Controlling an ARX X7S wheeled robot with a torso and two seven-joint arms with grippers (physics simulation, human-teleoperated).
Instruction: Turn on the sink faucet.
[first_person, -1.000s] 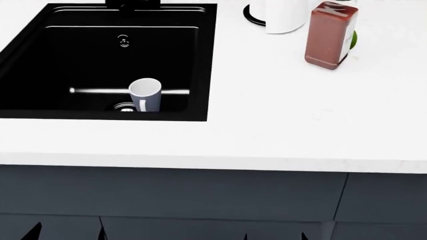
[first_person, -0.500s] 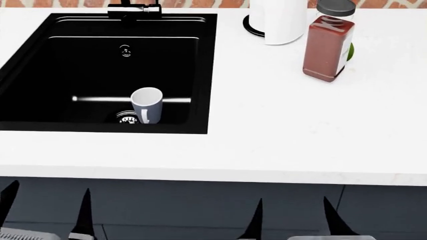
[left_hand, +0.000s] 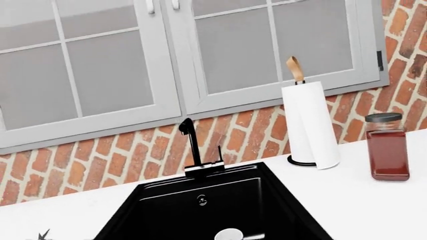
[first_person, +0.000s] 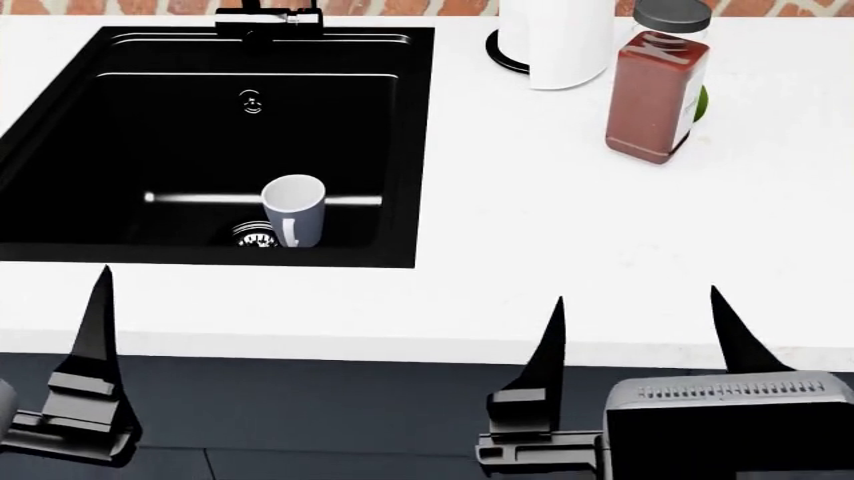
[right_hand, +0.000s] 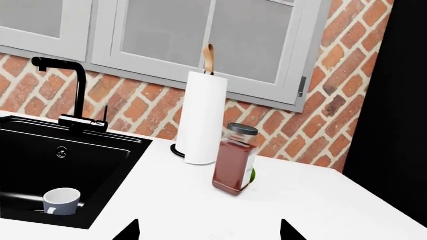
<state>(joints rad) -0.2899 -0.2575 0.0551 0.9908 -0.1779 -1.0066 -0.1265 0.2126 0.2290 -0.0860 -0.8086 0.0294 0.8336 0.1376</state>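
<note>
The sink (first_person: 400, 140) fills the upper left of the head view, a black recessed basin set into the white counter (first_person: 601, 250). The sink faucet (first_person: 267, 17) stands at the basin's far rim, at the top edge of that frame, where only its base bar shows; the right wrist view gives the whole of it, an upright black spout with a thin lever beside the base. A white mug (first_person: 294, 208) stands in the basin next to the round drain strainer (first_person: 251, 235).

At the upper right of the head view a paper towel roll (first_person: 561, 30) stands on a dark ring base, with a jar (first_person: 654, 85) of reddish-brown contents just beside it and something green, too hidden to name, behind the jar.

The right gripper (first_person: 638, 335) rises at the lower right, fingers spread wide with nothing between them. Of the left gripper (first_person: 96, 350), at the lower left, only one finger is in frame, so I cannot tell its state. Both are well apart from the faucet.
</note>
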